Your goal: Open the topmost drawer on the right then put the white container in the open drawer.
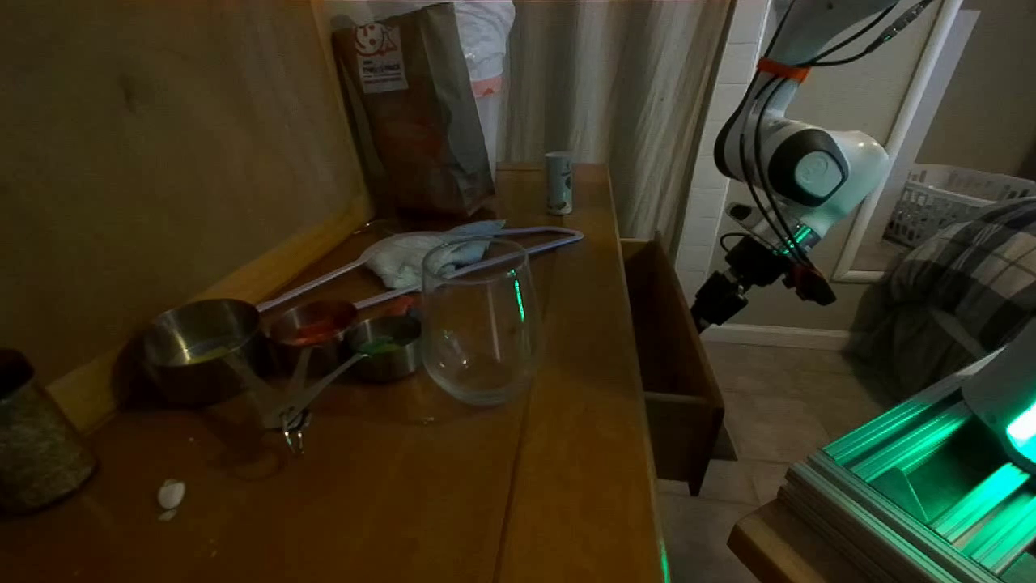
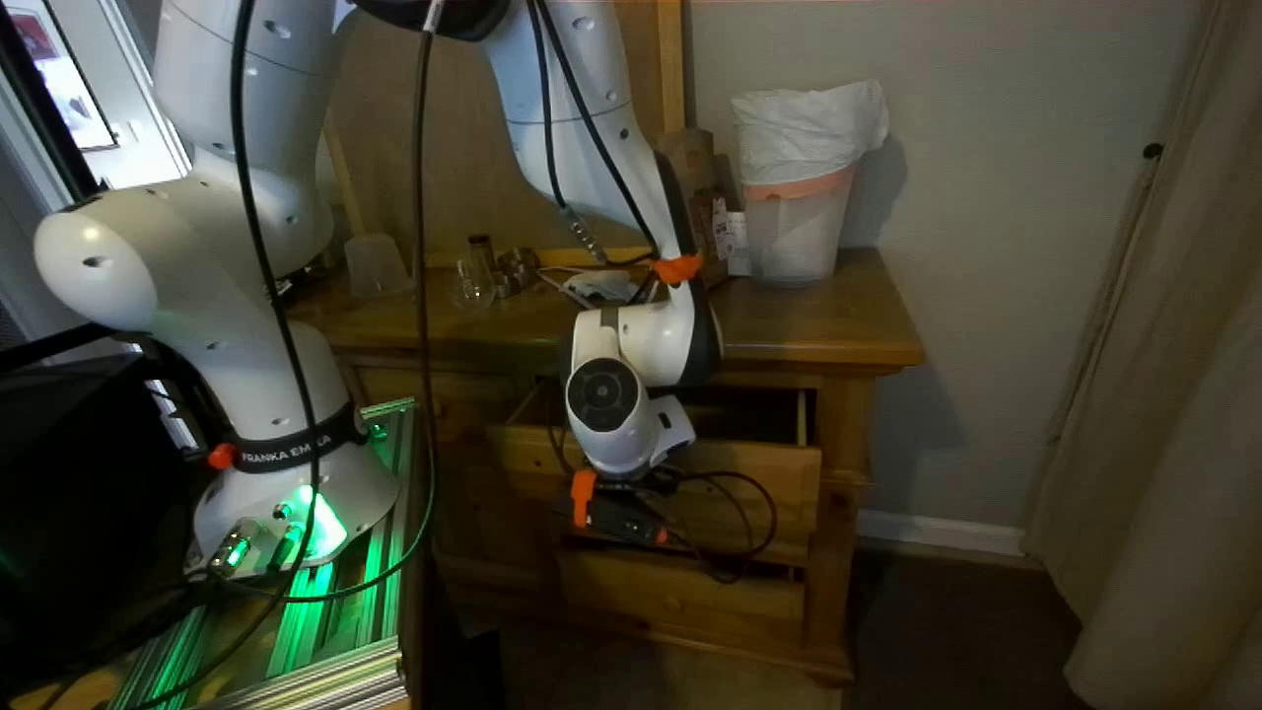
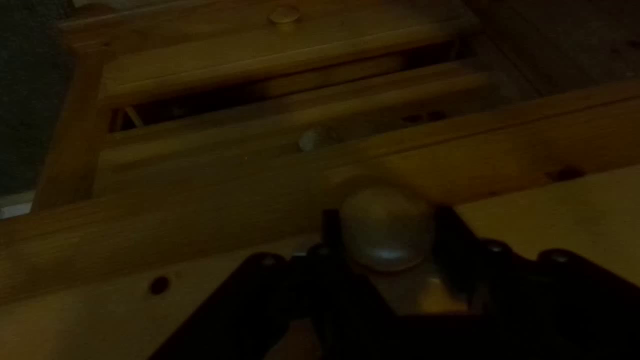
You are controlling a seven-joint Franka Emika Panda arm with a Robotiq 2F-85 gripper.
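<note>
- Topmost drawer (image 1: pixel 684 433): pulled well out of the brown wooden cabinet (image 1: pixel 583 470), its interior visible in an exterior view.
- White container (image 1: pixel 559 185): upright on the cabinet top, towards the far end in that view, near the paper bag (image 1: pixel 421 121).
- Gripper (image 3: pixel 389 225): partly closed, its fingertips clamped on either side of a round drawer knob (image 3: pixel 386 240).
- Lower drawer (image 2: pixel 730 597): slightly out, beneath the topmost one.
- Stemless glass (image 1: pixel 481 340): on the cabinet top.
- Three metal measuring cups (image 1: pixel 388 360): just beside the glass, handles joined.
- Clothes hanger (image 1: pixel 558 236): overlapping a pale cloth (image 1: pixel 417 259).
</note>
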